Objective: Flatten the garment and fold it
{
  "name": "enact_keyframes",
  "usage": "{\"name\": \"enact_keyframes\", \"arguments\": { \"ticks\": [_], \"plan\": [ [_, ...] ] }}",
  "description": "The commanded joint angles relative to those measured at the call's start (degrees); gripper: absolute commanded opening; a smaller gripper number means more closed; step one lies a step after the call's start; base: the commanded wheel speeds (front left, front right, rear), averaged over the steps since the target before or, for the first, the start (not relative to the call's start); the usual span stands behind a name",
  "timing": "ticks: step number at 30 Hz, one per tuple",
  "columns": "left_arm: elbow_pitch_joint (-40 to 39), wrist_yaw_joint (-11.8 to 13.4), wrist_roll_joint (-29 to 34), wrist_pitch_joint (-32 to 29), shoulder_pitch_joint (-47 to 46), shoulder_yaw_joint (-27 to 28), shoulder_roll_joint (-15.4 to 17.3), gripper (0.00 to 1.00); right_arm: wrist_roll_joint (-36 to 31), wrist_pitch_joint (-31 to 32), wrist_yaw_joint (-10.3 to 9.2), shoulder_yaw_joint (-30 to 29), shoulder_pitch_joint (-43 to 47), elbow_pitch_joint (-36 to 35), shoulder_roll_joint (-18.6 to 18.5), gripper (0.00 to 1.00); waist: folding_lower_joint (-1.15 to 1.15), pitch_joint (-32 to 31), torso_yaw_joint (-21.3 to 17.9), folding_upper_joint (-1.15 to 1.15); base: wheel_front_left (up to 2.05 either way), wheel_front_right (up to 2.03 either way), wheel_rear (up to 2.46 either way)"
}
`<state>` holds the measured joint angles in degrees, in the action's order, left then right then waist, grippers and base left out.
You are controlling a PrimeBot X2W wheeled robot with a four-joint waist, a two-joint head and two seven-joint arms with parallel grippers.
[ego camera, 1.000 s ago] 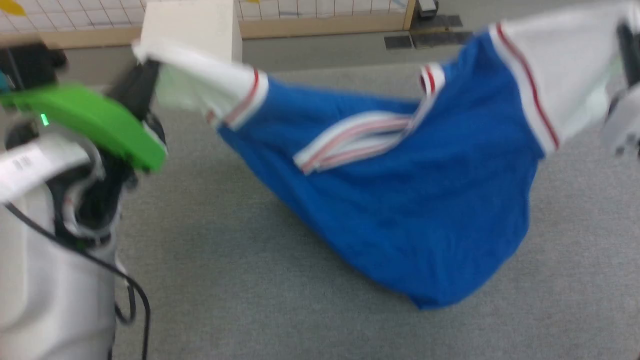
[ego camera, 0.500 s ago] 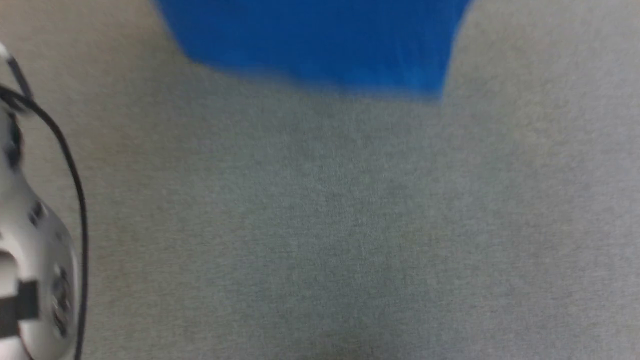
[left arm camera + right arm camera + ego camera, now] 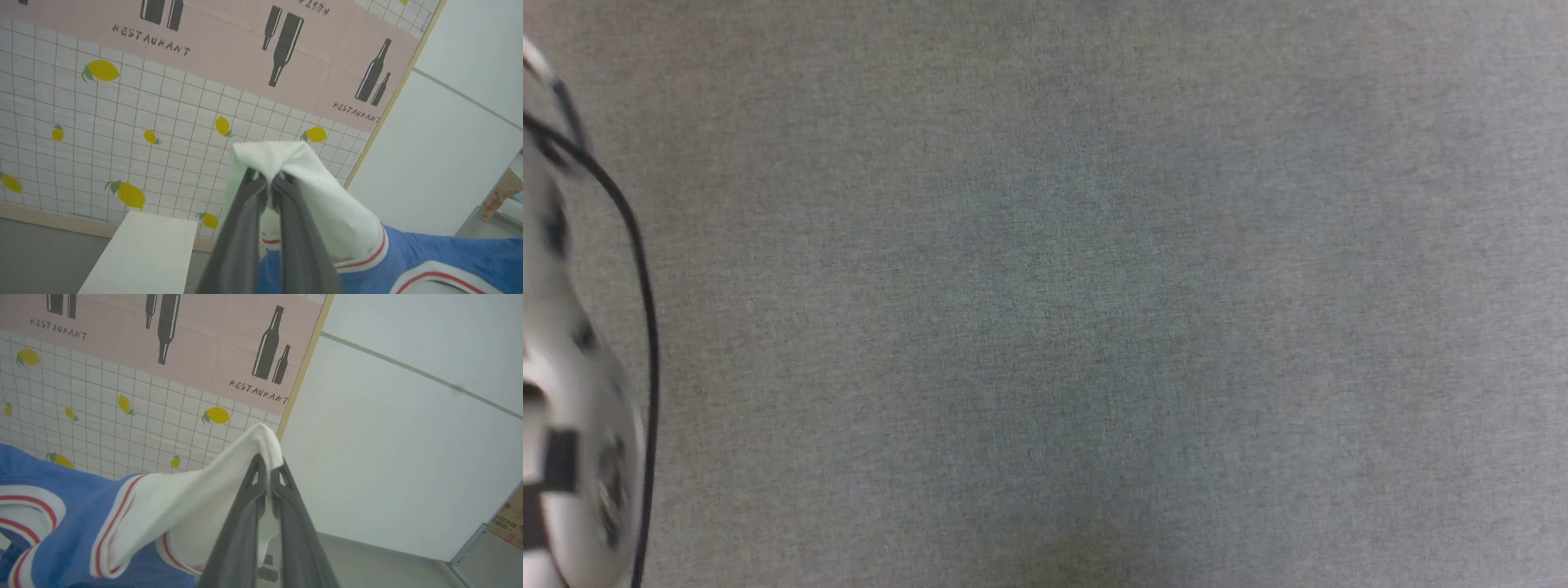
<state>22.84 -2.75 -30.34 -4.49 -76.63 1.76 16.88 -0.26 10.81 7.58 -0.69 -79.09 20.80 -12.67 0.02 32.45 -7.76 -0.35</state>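
Between both jaws, garment (image 3: 343, 220) sleeves, pinched

The garment (image 3: 449, 249) is cut off at the bottom edge.

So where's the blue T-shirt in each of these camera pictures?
Head view: grey carpet, a blurred pale robot part at the left edge.
Left wrist view: T-shirt lower right, its white sleeve pinched in the left gripper.
Right wrist view: T-shirt lower left, sleeve pinched in the right gripper.
Shared landmark: the lemon-tiled wall.

Bare carpet (image 3: 1094, 286); cable (image 3: 652, 343) far left
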Motion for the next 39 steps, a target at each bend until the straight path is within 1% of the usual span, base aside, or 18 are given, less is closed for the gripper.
{"name": "enact_keyframes", "arguments": {
  "ticks": [1,6,7,10,13,18,21,26,29,34,39],
  "plan": [
    [1.0,-0.9,0.7,-0.6,3.7,-0.9,0.8,0.00,1.0,-0.7,-0.09,0.5,3.0,0.8,0.1,0.00,-0.02,-1.8,0.7,0.35,0.00,0.00,0.00],
    [2.4,-2.5,1.7,-2.4,17.3,-4.0,2.2,0.00,6.2,-0.3,-0.09,3.2,14.1,2.4,-0.7,0.00,-0.02,-5.9,1.8,0.35,0.00,0.00,0.00],
    [2.5,-2.6,1.5,-2.6,19.9,-4.2,1.9,0.00,7.2,-0.1,-0.09,3.6,16.3,2.1,-1.0,0.00,-0.02,-6.8,2.0,0.35,0.00,0.00,0.00],
    [1.6,-2.7,-0.2,-3.5,29.3,-4.3,0.8,0.00,10.6,1.1,-0.09,4.2,24.5,0.0,-1.6,0.00,-0.02,-10.2,2.6,0.35,0.00,0.00,0.00],
    [-0.4,-2.1,-1.3,-4.7,38.1,-4.4,0.2,0.00,12.9,2.7,-0.09,4.0,33.1,-3.4,-2.1,0.00,-0.02,-13.2,2.9,0.35,0.00,0.00,0.00],
    [-6.6,0.1,-3.8,-7.5,52.8,-3.2,-0.8,0.00,14.3,5.9,-0.09,0.1,48.3,-10.8,-1.4,0.00,-0.02,-18.2,3.4,0.35,0.00,0.00,0.00],
    [-10.9,1.8,-5.4,-9.8,60.6,-2.5,-1.5,0.00,13.8,7.9,-0.09,-3.6,56.2,-14.8,-0.1,0.00,-0.02,-20.8,3.7,0.35,0.00,0.00,0.00],
    [-18.3,4.8,-7.0,-14.5,73.2,-1.9,-1.7,0.00,12.6,11.2,-0.09,-9.3,68.3,-20.2,3.5,0.00,-0.02,-24.4,4.3,0.35,0.00,0.00,0.00],
    [-21.6,6.4,-6.3,-16.4,78.9,-2.4,-1.3,0.00,11.6,12.1,-0.09,-12.8,74.2,-21.6,5.7,0.00,-0.02,-25.7,5.0,0.35,0.00,0.00,0.00],
    [-25.9,8.8,-7.4,-19.4,87.1,-2.8,-2.6,0.00,10.9,13.9,-0.09,-18.4,82.4,-21.7,8.7,0.00,-0.02,-27.9,6.4,0.35,0.00,0.00,0.00],
    [-29.1,11.0,-8.4,-22.5,94.2,-3.0,-3.0,0.00,10.4,19.4,-0.09,-21.7,87.8,-20.9,9.7,0.00,-0.02,-28.9,6.8,0.35,0.00,0.00,0.00]
  ]
}}
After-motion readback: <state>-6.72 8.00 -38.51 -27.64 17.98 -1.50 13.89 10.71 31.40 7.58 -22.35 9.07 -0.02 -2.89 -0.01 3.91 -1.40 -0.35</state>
